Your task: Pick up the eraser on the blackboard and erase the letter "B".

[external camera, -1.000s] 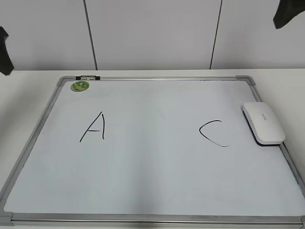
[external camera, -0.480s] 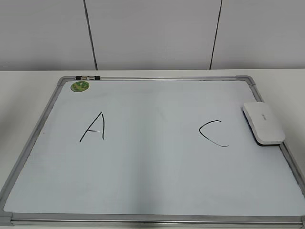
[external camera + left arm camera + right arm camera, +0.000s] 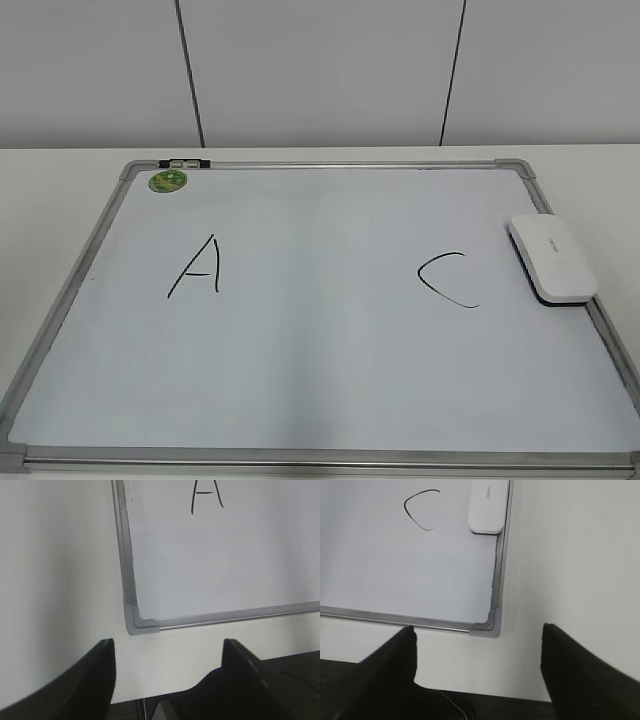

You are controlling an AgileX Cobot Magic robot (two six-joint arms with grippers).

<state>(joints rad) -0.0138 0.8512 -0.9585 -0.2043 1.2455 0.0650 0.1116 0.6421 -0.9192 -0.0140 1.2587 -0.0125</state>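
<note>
The eraser (image 3: 553, 258) lies flat on the board (image 3: 300, 380), touching its right frame, just right of the "C" (image 3: 447, 279). No "B" is showing between "A" (image 3: 197, 266) and "C". It looks light, stiff and slick, so pinch across the long sides. Left tool (image 3: 167, 652) and right tool (image 3: 479, 640) hang spread and empty, above the near counter (image 3: 55, 560).

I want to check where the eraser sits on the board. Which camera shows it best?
The exterior view: the whole eraser shows, lying along the blackboard's right frame, right of the C. The right wrist view cuts off its far end at the picture's top edge. The left wrist view does not show it.
</note>
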